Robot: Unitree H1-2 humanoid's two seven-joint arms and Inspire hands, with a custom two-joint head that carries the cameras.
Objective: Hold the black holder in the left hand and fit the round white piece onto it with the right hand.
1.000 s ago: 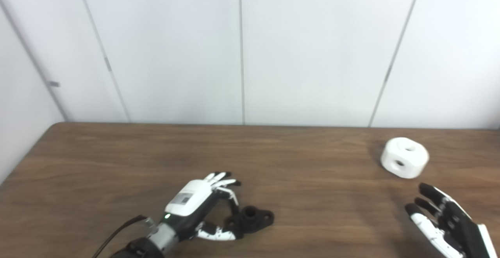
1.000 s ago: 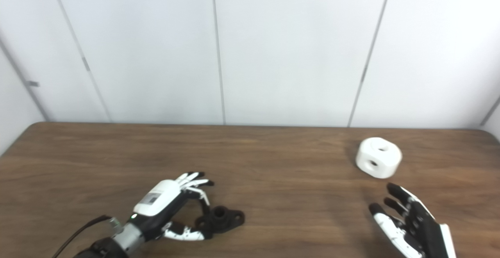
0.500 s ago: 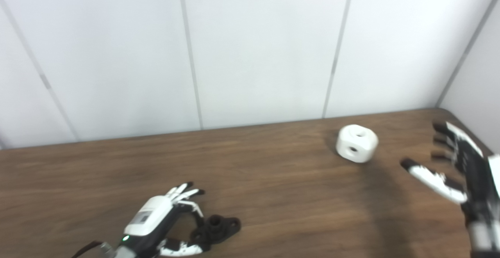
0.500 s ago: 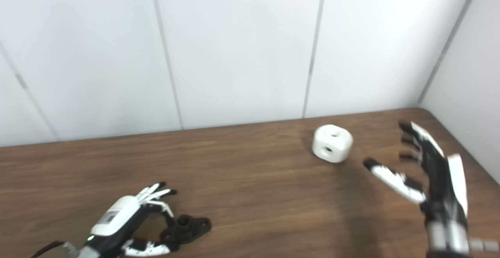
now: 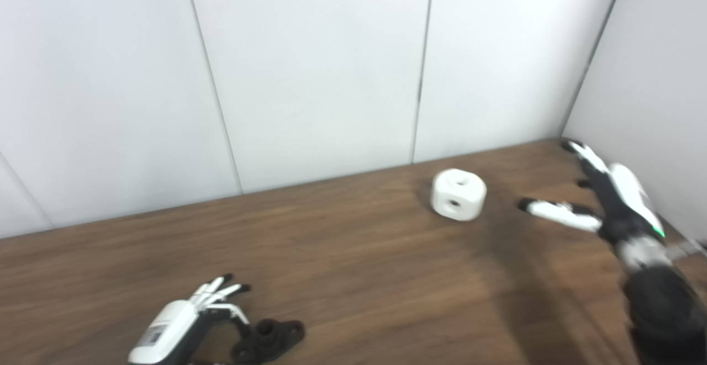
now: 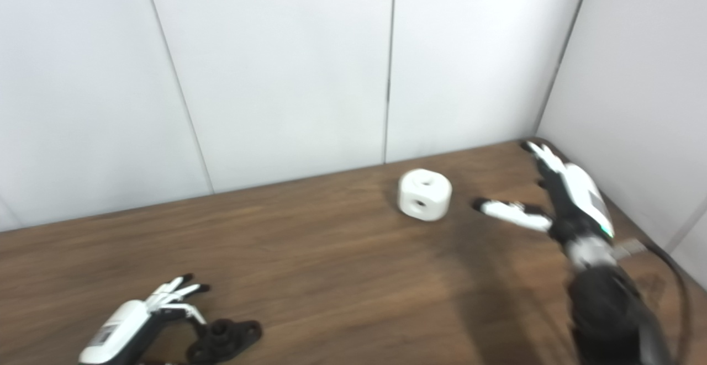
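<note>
Two hands are seen at work. Left hand (image 5: 177, 323), at the near left edge of the surface (image 5: 353, 276), is curled about the black holder (image 5: 269, 339), which lies flat; a firm grip cannot be confirmed. Right hand (image 5: 599, 199) is spread wide, empty, just right of the round white piece (image 5: 458, 194). Step judged: reach for the piece. Next, closure around its sides is called for. Holder's long axis runs left-right, boss upward; piece's holes face up and toward the camera.

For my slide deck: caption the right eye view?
Right hand open beside the round white piece; left hand at the black holder.
</note>
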